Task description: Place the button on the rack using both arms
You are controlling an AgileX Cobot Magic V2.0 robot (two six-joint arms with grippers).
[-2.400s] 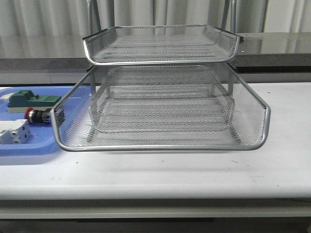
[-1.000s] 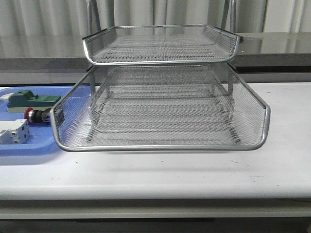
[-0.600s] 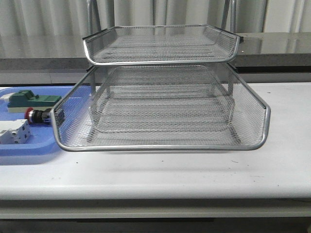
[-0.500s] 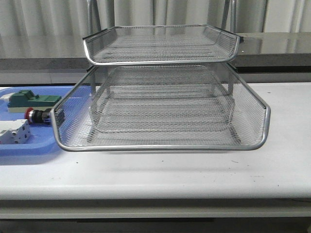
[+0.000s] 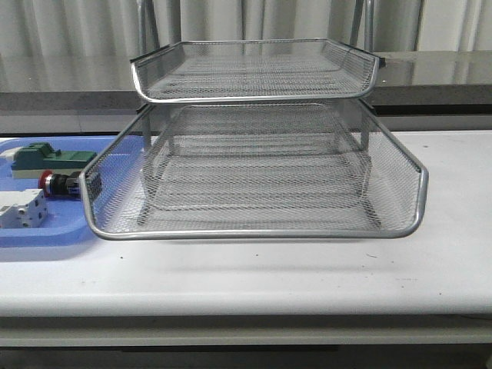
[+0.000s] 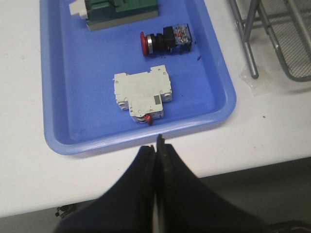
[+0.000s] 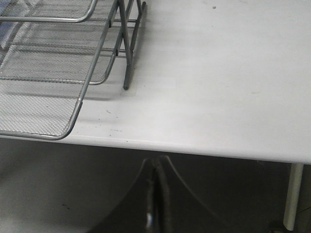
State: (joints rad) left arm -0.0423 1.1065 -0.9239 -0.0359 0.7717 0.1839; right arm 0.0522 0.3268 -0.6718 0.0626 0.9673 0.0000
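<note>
The button (image 5: 58, 183) with its red head lies on its side in the blue tray (image 5: 54, 232), just left of the rack (image 5: 254, 231). From the left wrist it shows as the button (image 6: 165, 40) near the tray's far side. My left gripper (image 6: 156, 145) is shut and empty, hovering over the table's front edge just short of the tray rim. My right gripper (image 7: 158, 162) is shut and empty, hovering just out past the table's front edge, to the right of the rack (image 7: 73, 116). Neither arm shows in the front view.
In the blue tray (image 6: 68, 97) a white terminal block (image 6: 142, 94) lies between my left gripper and the button, and a green block part (image 6: 121, 10) sits at the far end. A table leg (image 7: 290, 194) stands at the right.
</note>
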